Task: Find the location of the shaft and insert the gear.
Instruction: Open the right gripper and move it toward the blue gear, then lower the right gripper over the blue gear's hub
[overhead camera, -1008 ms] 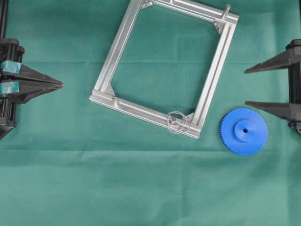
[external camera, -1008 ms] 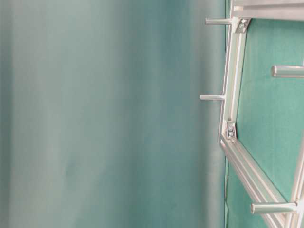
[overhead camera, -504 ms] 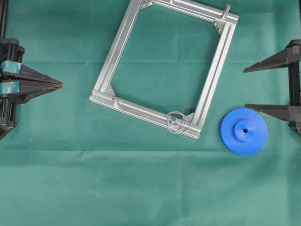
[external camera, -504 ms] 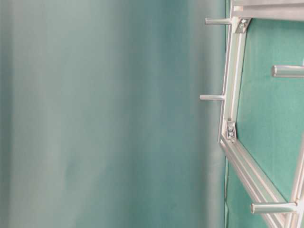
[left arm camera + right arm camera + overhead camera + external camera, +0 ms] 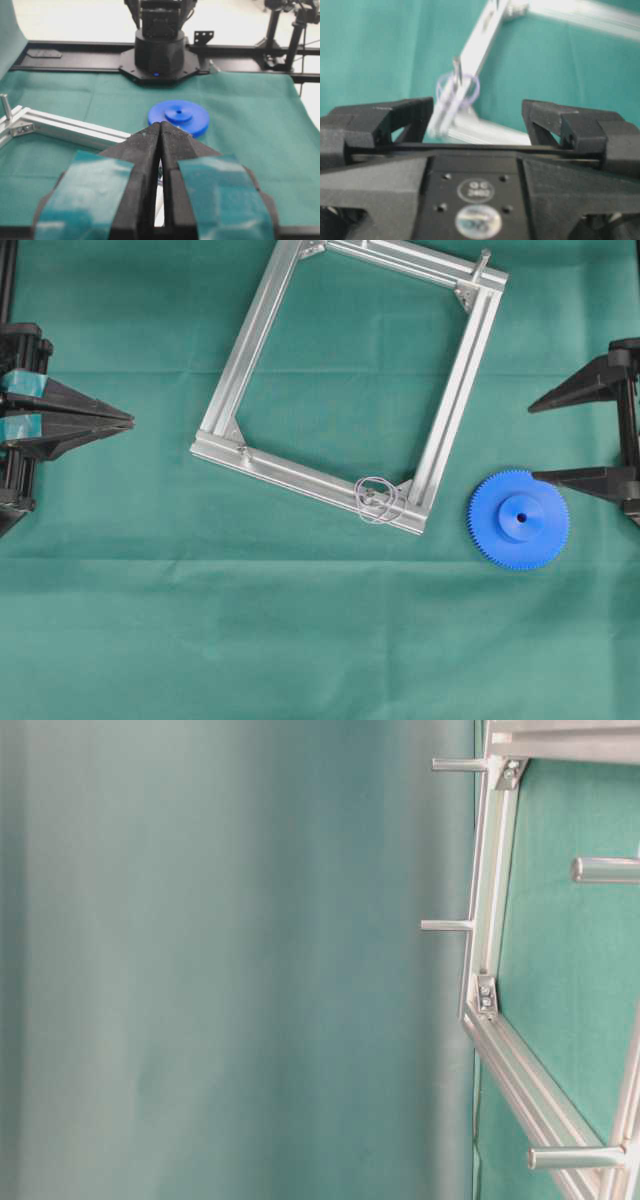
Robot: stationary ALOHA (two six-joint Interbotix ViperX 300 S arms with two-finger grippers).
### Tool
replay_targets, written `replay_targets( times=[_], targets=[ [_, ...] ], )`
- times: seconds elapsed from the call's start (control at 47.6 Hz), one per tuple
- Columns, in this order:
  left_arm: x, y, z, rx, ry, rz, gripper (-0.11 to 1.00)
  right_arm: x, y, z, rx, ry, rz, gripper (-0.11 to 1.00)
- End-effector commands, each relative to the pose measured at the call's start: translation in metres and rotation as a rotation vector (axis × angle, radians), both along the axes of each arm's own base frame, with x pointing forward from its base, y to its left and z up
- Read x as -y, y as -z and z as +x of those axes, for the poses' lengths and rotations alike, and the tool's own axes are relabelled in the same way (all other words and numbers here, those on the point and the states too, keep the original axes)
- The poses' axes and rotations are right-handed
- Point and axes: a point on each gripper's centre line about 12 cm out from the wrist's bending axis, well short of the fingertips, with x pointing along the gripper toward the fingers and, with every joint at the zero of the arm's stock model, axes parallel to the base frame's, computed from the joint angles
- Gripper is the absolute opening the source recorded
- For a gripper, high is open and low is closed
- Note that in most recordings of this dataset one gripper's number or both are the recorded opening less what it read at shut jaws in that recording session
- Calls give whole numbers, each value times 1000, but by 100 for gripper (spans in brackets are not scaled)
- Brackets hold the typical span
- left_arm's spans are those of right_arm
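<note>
Gear [image 5: 519, 519] flat near desk's right edge; shaft [image 5: 375, 498] at frame [image 5: 452, 410] corner. Right claw [image 5: 532, 440] apart, left claw [image 5: 130, 420] together, both empty.

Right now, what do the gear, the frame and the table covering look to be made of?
The gear: probably moulded plastic, uniformly bright blue with a soft sheen and fine teeth all round. The frame: looks like extruded aluminium, pale silver, brushed, with lengthwise grooves and corner brackets. The table covering: likely a matte green fabric, with faint fold creases; the exact weave cannot be told.
</note>
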Motion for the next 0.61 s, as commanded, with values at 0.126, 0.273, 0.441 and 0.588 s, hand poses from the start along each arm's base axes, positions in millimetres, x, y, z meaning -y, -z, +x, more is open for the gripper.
replay_targets(
  times=[0.126, 0.273, 0.441, 0.588],
  targets=[
    [0, -9, 3, 20, -2, -1, 1, 1, 8, -3, -174, 48, 62, 91],
    [0, -9, 3, 20, -2, -3, 1, 0, 16, -5, -263, 68, 83, 91],
    [0, -9, 3, 20, -2, -3, 1, 0, 20, -8, -326, 89, 104, 91],
    [-1, -9, 3, 20, -7, -3, 1, -1, 26, -12, -388, 99, 115, 91]
  ],
)
